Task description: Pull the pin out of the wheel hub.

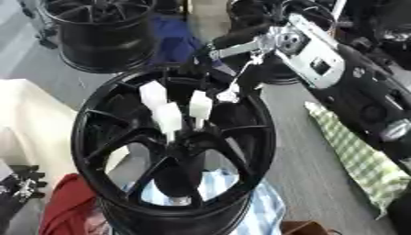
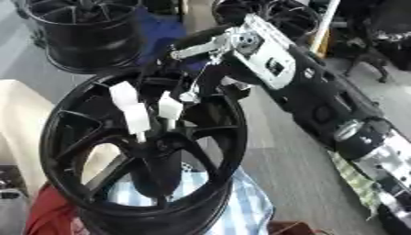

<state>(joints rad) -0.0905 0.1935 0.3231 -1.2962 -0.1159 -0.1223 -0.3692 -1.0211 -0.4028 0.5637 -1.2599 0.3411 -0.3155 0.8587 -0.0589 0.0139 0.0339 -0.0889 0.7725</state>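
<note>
— Fingers of the right hand: what do they do?

— Part dark, part silver, and curled, they reach down from the upper right of the frame to the far rim of the wheel hub. They clamp nothing.

— And the pins?

— Three white pins stand up from the middle of the hub, close together, above the spokes. The small pale piece just below the hand, at the rim, is the hand's own silver fingertip.

— The hub itself?

— Black, tilted toward the camera, filling the centre, over a blue checked cloth. A second black wheel stands at the upper left.

— The other hand?

— Part of the left hand shows at the lower left edge, well apart from the hub.
</note>
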